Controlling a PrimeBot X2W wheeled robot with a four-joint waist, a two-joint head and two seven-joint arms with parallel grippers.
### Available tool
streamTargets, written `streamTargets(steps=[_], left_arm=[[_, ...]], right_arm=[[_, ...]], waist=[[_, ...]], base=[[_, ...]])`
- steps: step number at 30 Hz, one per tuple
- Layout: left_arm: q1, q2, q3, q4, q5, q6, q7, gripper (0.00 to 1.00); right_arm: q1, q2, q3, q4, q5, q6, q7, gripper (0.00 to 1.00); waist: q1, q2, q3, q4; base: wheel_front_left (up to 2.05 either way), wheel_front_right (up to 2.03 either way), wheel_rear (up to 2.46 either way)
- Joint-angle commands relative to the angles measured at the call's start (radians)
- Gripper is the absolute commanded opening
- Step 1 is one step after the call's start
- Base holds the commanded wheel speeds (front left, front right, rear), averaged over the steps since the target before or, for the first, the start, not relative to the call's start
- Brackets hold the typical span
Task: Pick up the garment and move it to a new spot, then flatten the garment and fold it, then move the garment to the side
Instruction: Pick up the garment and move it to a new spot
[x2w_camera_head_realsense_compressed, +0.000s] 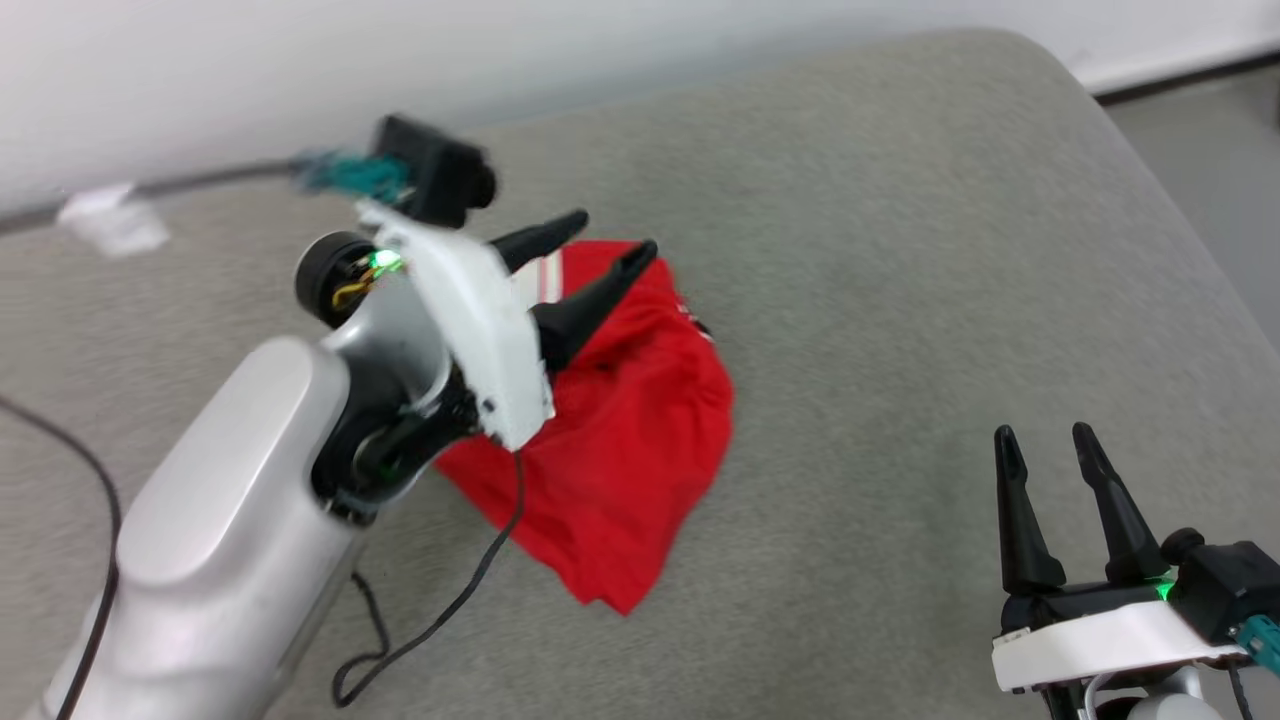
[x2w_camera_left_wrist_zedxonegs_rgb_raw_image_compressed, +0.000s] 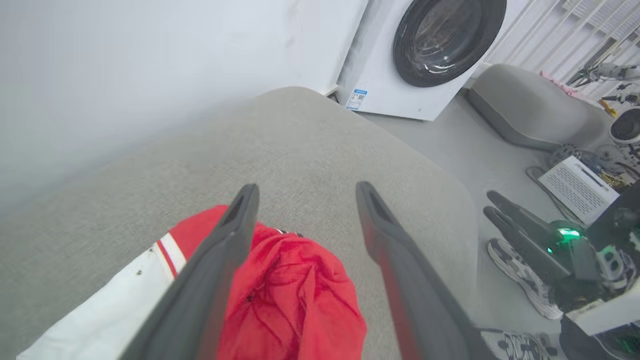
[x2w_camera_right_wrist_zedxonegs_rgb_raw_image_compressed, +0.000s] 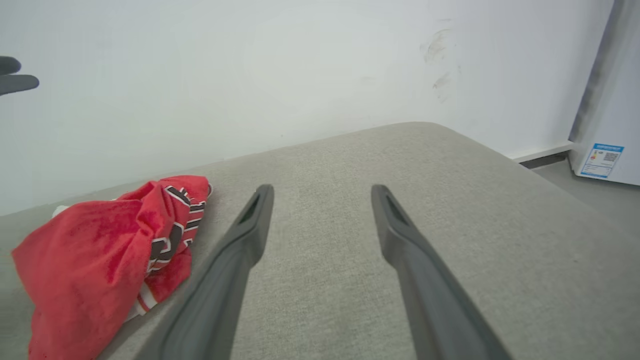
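Note:
The garment (x2w_camera_head_realsense_compressed: 620, 440), a red T-shirt with a white sleeve and striped trim, lies crumpled on the grey cushioned surface (x2w_camera_head_realsense_compressed: 900, 250). My left gripper (x2w_camera_head_realsense_compressed: 612, 235) hovers high above its far end, open, nothing between the fingers. In the left wrist view the garment (x2w_camera_left_wrist_zedxonegs_rgb_raw_image_compressed: 290, 295) sits under and between the spread fingers of my left gripper (x2w_camera_left_wrist_zedxonegs_rgb_raw_image_compressed: 306, 192). My right gripper (x2w_camera_head_realsense_compressed: 1045, 438) stands open at the lower right, well clear of the cloth. In the right wrist view the garment (x2w_camera_right_wrist_zedxonegs_rgb_raw_image_compressed: 100, 250) bunches at the left, dark print showing, beside my right gripper (x2w_camera_right_wrist_zedxonegs_rgb_raw_image_compressed: 322, 192).
A white wall runs behind the surface, with a crumpled white scrap (x2w_camera_head_realsense_compressed: 110, 222) on the left arm's cable. A black cable (x2w_camera_head_realsense_compressed: 450, 600) trails from the left arm. A washing machine (x2w_camera_left_wrist_zedxonegs_rgb_raw_image_compressed: 430, 55), a grey cushion (x2w_camera_left_wrist_zedxonegs_rgb_raw_image_compressed: 535, 105), a white box (x2w_camera_left_wrist_zedxonegs_rgb_raw_image_compressed: 577, 187) and a shoe (x2w_camera_left_wrist_zedxonegs_rgb_raw_image_compressed: 522, 275) are off the right edge.

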Motion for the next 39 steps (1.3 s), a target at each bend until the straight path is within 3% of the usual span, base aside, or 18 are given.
streamTargets(steps=[1,4,8,13,15,20,26,31,39], left_arm=[[0.033,0.013,0.011,-0.027,0.008,-0.001,-0.046,1.0],[0.125,0.033,0.049,-0.086,0.031,-0.002,-0.225,1.0],[0.238,0.085,0.049,-0.139,0.15,-0.003,-0.446,1.0],[0.407,0.12,0.071,-0.13,0.226,0.016,-0.651,1.0],[0.489,0.105,0.091,-0.134,0.207,0.024,-0.701,1.0],[0.635,0.065,0.177,-0.183,0.256,0.024,-0.737,1.0],[0.806,-0.09,0.355,-0.269,0.41,0.007,-0.737,1.0],[0.908,-0.202,0.419,-0.309,0.492,-0.002,-0.737,1.0],[0.952,-0.233,0.416,-0.321,0.515,-0.003,-0.737,1.0]], right_arm=[[0.009,-0.003,0.001,-0.004,-0.009,0.0,-0.002,1.0],[0.025,-0.018,-0.01,-0.009,-0.017,0.0,-0.002,1.0],[0.051,-0.026,-0.061,-0.023,-0.049,0.0,-0.002,1.0],[0.095,-0.024,-0.105,-0.047,-0.082,0.0,-0.002,1.0],[0.109,-0.027,-0.106,-0.051,-0.088,0.0,-0.002,1.0],[0.142,-0.025,-0.128,-0.074,-0.1,0.0,-0.002,1.0],[0.176,-0.022,-0.135,-0.093,-0.114,0.0,-0.002,1.0],[0.191,-0.019,-0.131,-0.105,-0.119,0.0,-0.002,1.0],[0.203,-0.013,-0.136,-0.113,-0.12,0.0,-0.002,1.0]], waist=[[0.0,0.0,-0.038,0.048],[0.0,0.0,-0.063,0.094],[0.0,0.0,-0.088,0.152],[0.0,0.0,-0.128,0.208],[0.0,0.0,-0.142,0.221],[0.0,0.0,-0.169,0.263],[0.0,0.0,-0.186,0.299],[0.0,0.0,-0.186,0.308],[0.0,0.0,-0.178,0.306]], base=[[0.0,0.0,0.0],[0.0,0.0,0.0],[0.0,0.0,0.0],[0.0,0.0,0.0],[0.0,0.0,0.0],[0.0,0.0,0.0],[0.0,0.0,0.0],[0.0,0.0,0.0],[0.0,0.0,0.0]])
